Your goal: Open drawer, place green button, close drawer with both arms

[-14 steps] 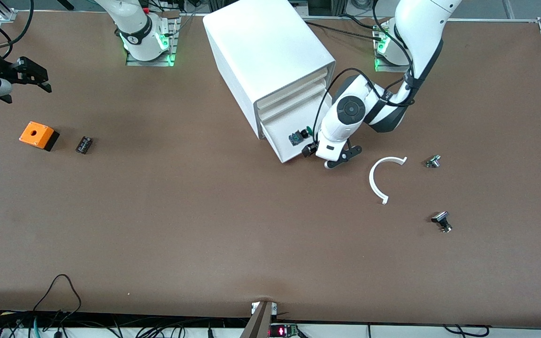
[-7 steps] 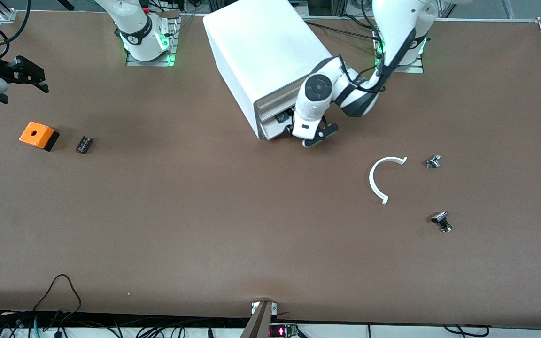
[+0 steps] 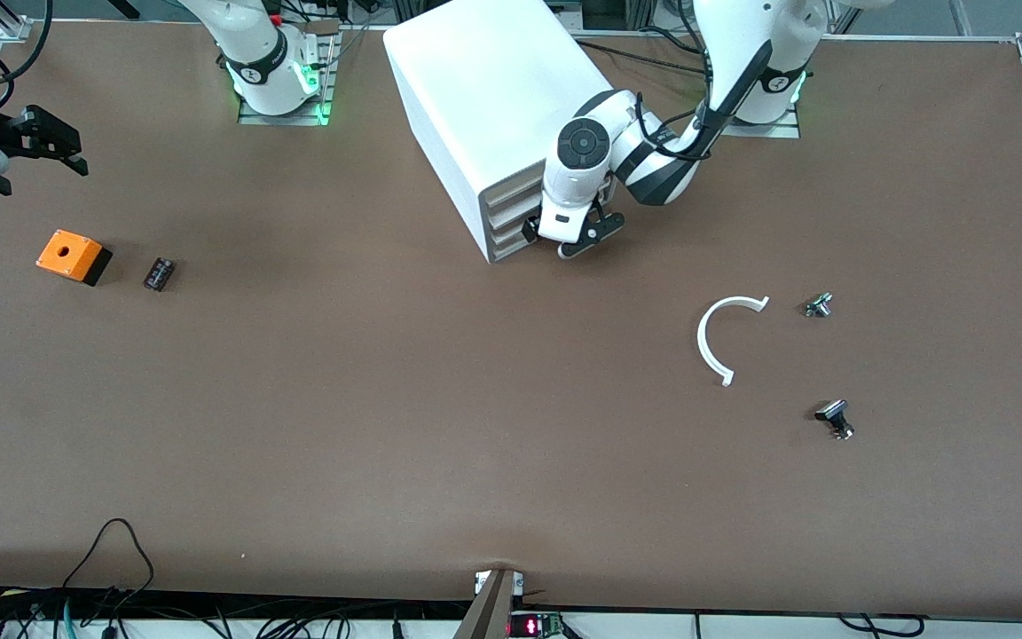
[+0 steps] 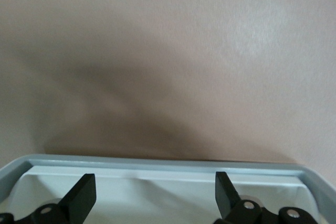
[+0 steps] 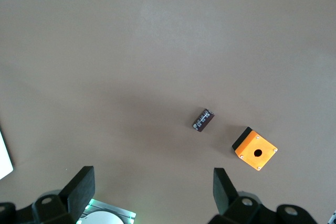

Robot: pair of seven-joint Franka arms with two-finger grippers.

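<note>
The white cabinet (image 3: pixel 493 89) stands between the two arm bases, its three drawer fronts stacked flush. The lowest drawer (image 3: pixel 511 247) sits pushed in. My left gripper (image 3: pixel 560 240) is right at those fronts, open and holding nothing. In the left wrist view the drawer's white rim (image 4: pixel 168 162) runs just past the open left gripper (image 4: pixel 155 192). The button is hidden. My right gripper (image 3: pixel 74 153) waits open in the air over the right arm's end of the table; its wrist view shows its spread fingers (image 5: pixel 81 187) with nothing held between them.
An orange box with a hole (image 3: pixel 73 256) and a small black part (image 3: pixel 159 273) lie at the right arm's end. A white curved strip (image 3: pixel 713 342) and two small metal-headed parts (image 3: pixel 818 305) (image 3: pixel 835 419) lie toward the left arm's end. Cables run along the front edge.
The left gripper moved toward the cabinet and the lowest drawer slid from wide open to pushed in, taking the button out of sight. The right gripper barely shifted.
</note>
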